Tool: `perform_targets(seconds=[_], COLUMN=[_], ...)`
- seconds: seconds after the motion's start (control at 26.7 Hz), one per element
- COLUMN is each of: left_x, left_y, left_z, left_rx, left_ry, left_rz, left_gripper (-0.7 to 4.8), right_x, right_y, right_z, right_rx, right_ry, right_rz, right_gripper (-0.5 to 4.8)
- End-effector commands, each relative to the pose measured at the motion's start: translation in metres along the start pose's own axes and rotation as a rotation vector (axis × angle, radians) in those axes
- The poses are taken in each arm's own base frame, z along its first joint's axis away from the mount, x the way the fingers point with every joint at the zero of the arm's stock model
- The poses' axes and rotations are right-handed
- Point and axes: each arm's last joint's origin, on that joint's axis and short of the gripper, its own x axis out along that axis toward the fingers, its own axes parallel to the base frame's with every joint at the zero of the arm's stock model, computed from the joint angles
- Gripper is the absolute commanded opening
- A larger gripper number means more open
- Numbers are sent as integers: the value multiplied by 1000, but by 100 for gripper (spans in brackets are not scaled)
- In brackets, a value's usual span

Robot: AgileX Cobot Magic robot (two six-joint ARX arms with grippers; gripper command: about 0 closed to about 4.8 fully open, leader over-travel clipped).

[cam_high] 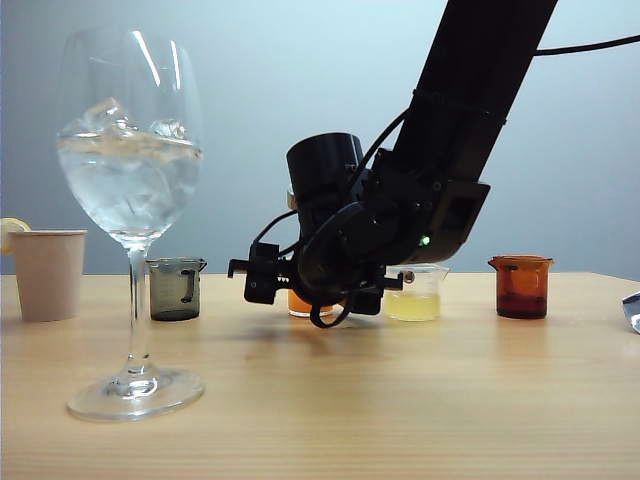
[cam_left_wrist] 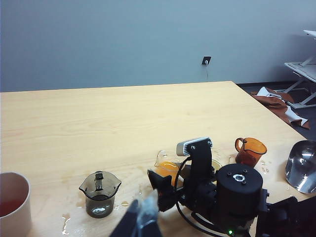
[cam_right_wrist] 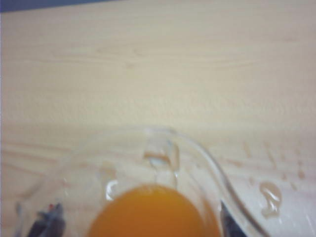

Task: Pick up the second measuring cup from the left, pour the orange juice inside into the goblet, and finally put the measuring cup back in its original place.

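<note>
The second measuring cup from the left (cam_high: 300,304) is a clear beaker that stands on the table, mostly hidden behind my right gripper (cam_high: 290,285). The orange juice (cam_right_wrist: 148,212) fills its lower part. In the right wrist view the right gripper (cam_right_wrist: 138,224) is open, with one dark fingertip (cam_right_wrist: 49,222) on each side of the cup (cam_right_wrist: 163,148). The goblet (cam_high: 130,170) stands at the front left with clear liquid and ice in it. My left gripper (cam_left_wrist: 145,207) hangs shut and empty, well short of the cups.
In the row stand a smoky grey cup (cam_high: 176,288), a pale yellow cup (cam_high: 414,300) and an amber cup (cam_high: 521,286). A beige paper cup (cam_high: 47,272) is far left. A shiny metal object (cam_left_wrist: 302,165) lies at the right edge. Drops wet the table (cam_left_wrist: 69,219).
</note>
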Motion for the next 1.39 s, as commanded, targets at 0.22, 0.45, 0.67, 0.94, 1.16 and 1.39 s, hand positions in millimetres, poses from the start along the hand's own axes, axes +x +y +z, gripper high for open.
perform_targets(seconds=[0.22,0.45,0.67,0.94,1.16,1.39], left_x=[-1,-1,-1,-1,-1,-1], left_y=[-1,-1,-1,-1,-1,-1], left_z=[3,3,3,3,3,3], left_rx=[5,5,5,5,5,5], left_ry=[-18,-18,-18,-18,-18,-18], left_rz=[-7,-7,-7,-7,-7,-7], left_gripper=[-4,-4,-4,-4,-4,-4], right_x=[2,3,3,3,3,2], right_y=[-2,-4,-3,-3,-3,-3], right_z=[5,6,6,6,5,5], right_rx=[5,6,6,6,5,4], right_ry=[-15,-16,-15,-15,-14,-13], right_rz=[-1,-4,-3,-3,-3,-1], right_gripper=[378,378,377,357,241,87])
